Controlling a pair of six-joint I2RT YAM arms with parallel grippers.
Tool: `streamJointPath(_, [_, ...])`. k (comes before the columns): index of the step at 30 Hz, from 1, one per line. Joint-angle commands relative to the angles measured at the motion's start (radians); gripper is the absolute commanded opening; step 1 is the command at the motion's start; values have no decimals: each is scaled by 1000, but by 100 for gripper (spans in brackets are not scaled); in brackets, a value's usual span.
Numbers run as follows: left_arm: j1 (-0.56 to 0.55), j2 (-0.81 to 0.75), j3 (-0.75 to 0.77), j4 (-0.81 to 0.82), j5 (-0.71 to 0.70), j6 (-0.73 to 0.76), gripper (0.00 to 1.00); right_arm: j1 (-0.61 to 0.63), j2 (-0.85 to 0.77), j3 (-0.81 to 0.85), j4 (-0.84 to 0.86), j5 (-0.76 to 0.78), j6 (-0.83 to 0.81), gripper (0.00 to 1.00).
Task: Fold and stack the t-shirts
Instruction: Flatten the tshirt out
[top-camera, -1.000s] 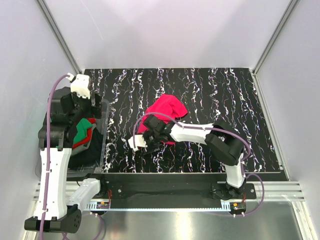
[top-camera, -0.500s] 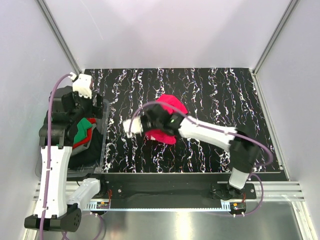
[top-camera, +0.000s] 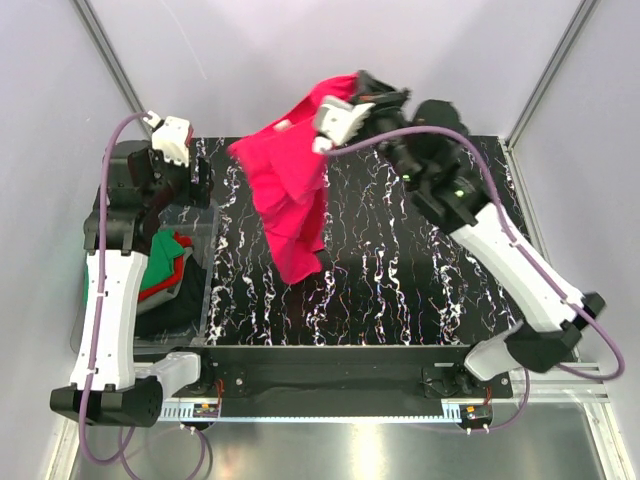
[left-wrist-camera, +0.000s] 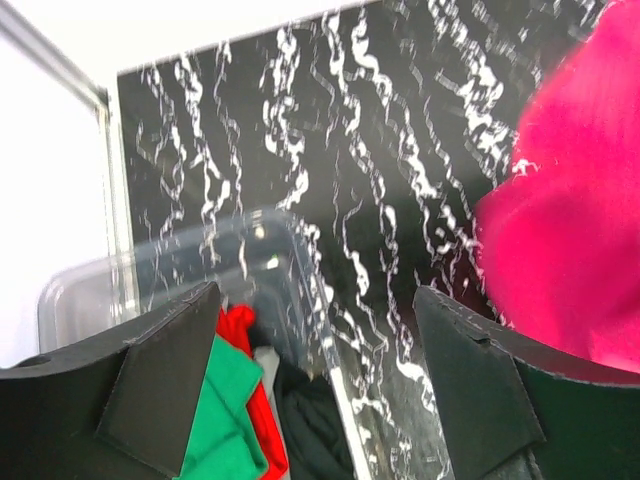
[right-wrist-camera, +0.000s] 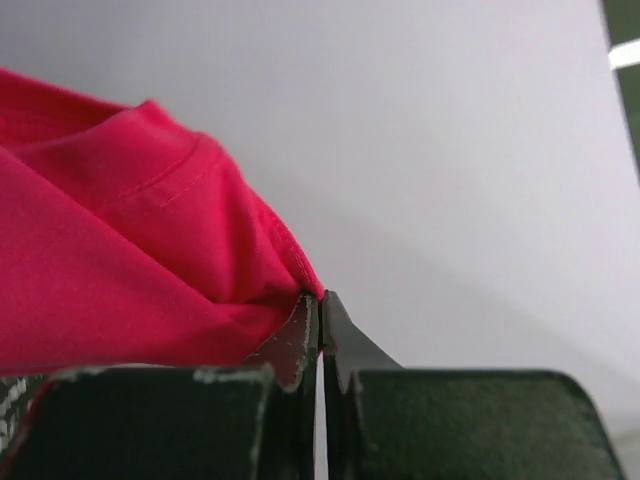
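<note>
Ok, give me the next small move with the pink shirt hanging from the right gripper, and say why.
Probably bring the left gripper across to pinch a free lower edge of the crimson t-shirt. The right gripper is shut on one spot, so it hangs bunched above the table; the left gripper stands open and empty near the clear bin.

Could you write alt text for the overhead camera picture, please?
The right gripper pinches a crimson t-shirt and holds it high, the cloth hanging over a black marbled table. At left, the open left gripper hovers by a clear bin of green, red and dark shirts.
</note>
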Motion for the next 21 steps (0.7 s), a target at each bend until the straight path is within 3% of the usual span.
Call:
streamJointPath(1, [-5, 21, 55, 69, 58, 2, 83, -148, -122, -145, 11, 82, -37, 0])
streamJointPath(8, [-89, 40, -20, 53, 119, 57, 80, -426, -377, -813, 9, 59, 58, 0])
streamJointPath(12, [-212, 80, -118, 2, 183, 155, 80, -454, -404, -987, -12, 53, 129, 0])
streamJointPath(17, [-434, 170, -262, -15, 113, 292, 81, -452, -377, -998, -43, 32, 250, 0])
streamJointPath(21, [-540, 300, -260, 6, 47, 277, 80, -454, -377, -984, -51, 3, 274, 0])
